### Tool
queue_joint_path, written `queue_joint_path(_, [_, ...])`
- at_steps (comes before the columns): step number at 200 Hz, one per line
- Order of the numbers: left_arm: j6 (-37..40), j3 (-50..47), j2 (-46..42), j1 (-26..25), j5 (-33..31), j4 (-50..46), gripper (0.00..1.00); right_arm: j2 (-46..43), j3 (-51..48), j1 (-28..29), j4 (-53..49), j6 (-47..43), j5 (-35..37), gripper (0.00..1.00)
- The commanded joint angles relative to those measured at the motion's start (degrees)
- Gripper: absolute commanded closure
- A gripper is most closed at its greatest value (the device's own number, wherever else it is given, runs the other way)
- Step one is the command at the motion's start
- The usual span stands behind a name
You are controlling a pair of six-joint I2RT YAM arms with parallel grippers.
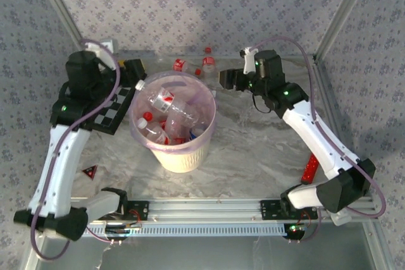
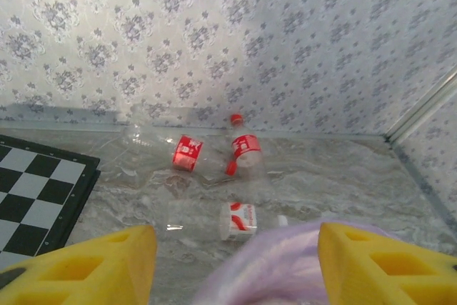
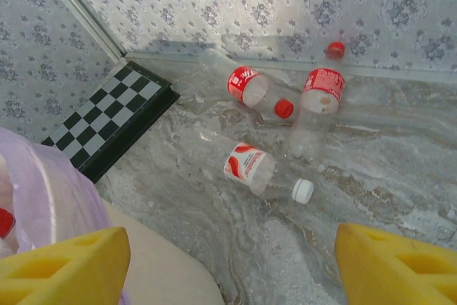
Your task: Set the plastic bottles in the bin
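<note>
The bin (image 1: 183, 156) stands mid-table with its lilac liner (image 1: 209, 102) over the rim and several plastic bottles (image 1: 166, 102) inside. Three more bottles lie behind it near the back wall: one with a white cap (image 3: 250, 167) and two with red caps (image 3: 248, 85) (image 3: 321, 92). The left wrist view shows them too: the white-capped bottle (image 2: 237, 221) and the red-labelled pair (image 2: 187, 153) (image 2: 245, 149). My left gripper (image 2: 235, 266) hangs open over the bin's far left rim (image 2: 285, 262), nothing between its fingers. My right gripper (image 3: 228, 269) is open and empty beside the bin's cream wall (image 3: 150, 262).
A black-and-white chequered board (image 1: 117, 109) lies left of the bin under my left arm. A flat red bar (image 1: 310, 167) rests at the right by my right arm. A small red triangle (image 1: 90, 171) sits front left. Patterned walls close in the back and sides.
</note>
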Motion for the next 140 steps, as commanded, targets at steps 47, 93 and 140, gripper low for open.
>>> queue_joint_path(47, [6.20, -3.95, -0.76, -8.38, -15.93, -11.45, 0.70, -2.84, -3.64, -4.03, -0.21, 2.93, -1.00, 0.21])
queue_joint_path(93, [4.18, -11.28, -7.29, -10.04, -17.25, -14.79, 0.70, 1.83, -5.25, -9.18, 3.12, 9.33, -3.83, 0.21])
queue_joint_path(140, [4.96, -11.98, -4.10, -10.48, -12.93, -13.85, 0.57, 11.87, -2.43, -9.65, 4.38, 11.84, -4.86, 0.20])
